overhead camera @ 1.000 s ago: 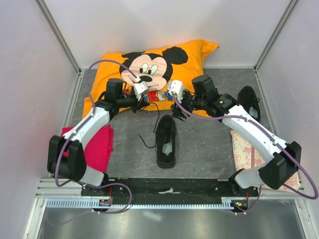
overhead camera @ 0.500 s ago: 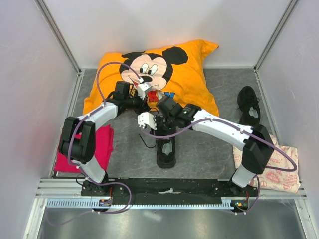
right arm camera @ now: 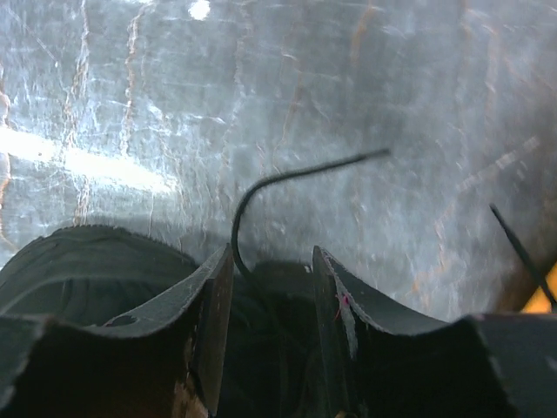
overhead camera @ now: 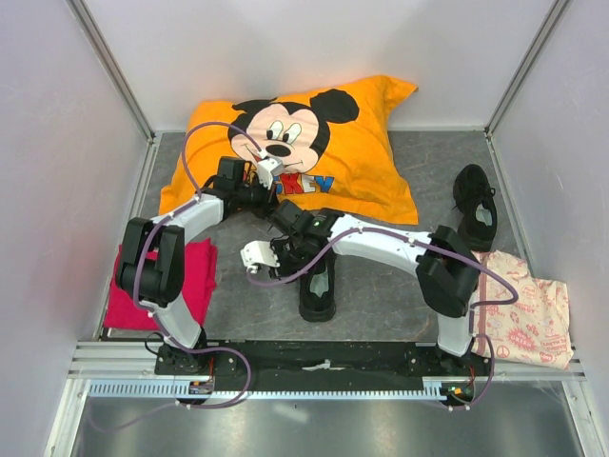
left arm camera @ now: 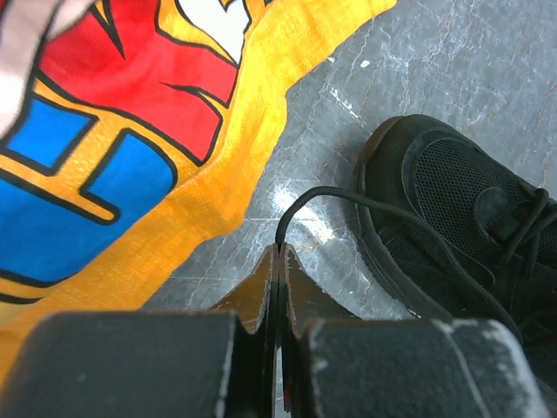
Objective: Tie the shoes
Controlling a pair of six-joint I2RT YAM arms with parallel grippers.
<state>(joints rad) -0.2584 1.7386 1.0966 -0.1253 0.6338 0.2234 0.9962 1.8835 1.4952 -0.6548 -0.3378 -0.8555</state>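
- Two black shoes sit on the grey table (overhead camera: 381,300). The centre shoe (overhead camera: 318,290) lies toe-first towards the pillow (overhead camera: 352,143), and the other shoe (overhead camera: 474,195) rests well apart at the far right.
- At the centre shoe's toe, the left gripper (left arm camera: 278,252) has its fingers (left arm camera: 261,287) pressed together on a lace (left arm camera: 392,213). The lace arcs from the tips back to the eyelets.
- Low over the table, the right gripper (right arm camera: 271,257) has its fingers (right arm camera: 216,287) apart. A loose end (right arm camera: 296,174) curls up through the gap, not pinched.
- Both laces are thin, round, limp black cord. They are likely light, floppy and prone to slipping, so they are best taken near the tip, squarely between the pads.
- The centre shoe has a black mesh and fabric upper, a darker rubbery rim and a pale insole. It looks light and may slide on the smooth, marbled table if a lace is tugged hard.
- The pillow is soft, puffy orange fabric with a cartoon mouse print.
- A red cloth (overhead camera: 190,276) lies at left and a patterned cloth (overhead camera: 528,314) at right, both flat and limp.
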